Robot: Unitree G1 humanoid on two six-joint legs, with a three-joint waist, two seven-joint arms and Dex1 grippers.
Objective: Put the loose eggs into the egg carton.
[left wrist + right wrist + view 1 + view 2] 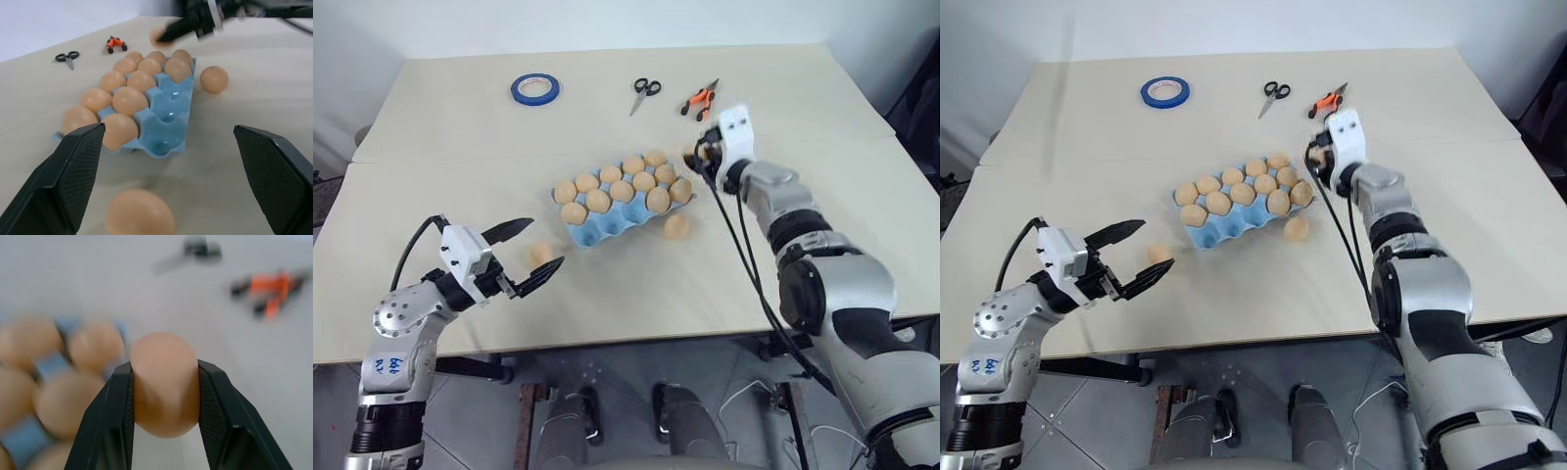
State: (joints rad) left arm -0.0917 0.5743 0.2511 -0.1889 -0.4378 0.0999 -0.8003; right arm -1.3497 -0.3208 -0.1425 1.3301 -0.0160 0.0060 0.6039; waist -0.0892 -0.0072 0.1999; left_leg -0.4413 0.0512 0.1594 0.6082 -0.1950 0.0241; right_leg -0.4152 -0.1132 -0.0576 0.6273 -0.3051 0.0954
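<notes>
Left eye view shows the pale beige tabletop carrying a light blue moulded egg carton, its near cups empty, twelve tan eggs filling the rest. Right gripper pinches one smooth pale orange egg just beyond the carton's far end. Left gripper gapes wide — holding nothing — beside a loose egg; another loose egg lies against the carton. Blue handwriting on the left arm cannot be read.
</notes>
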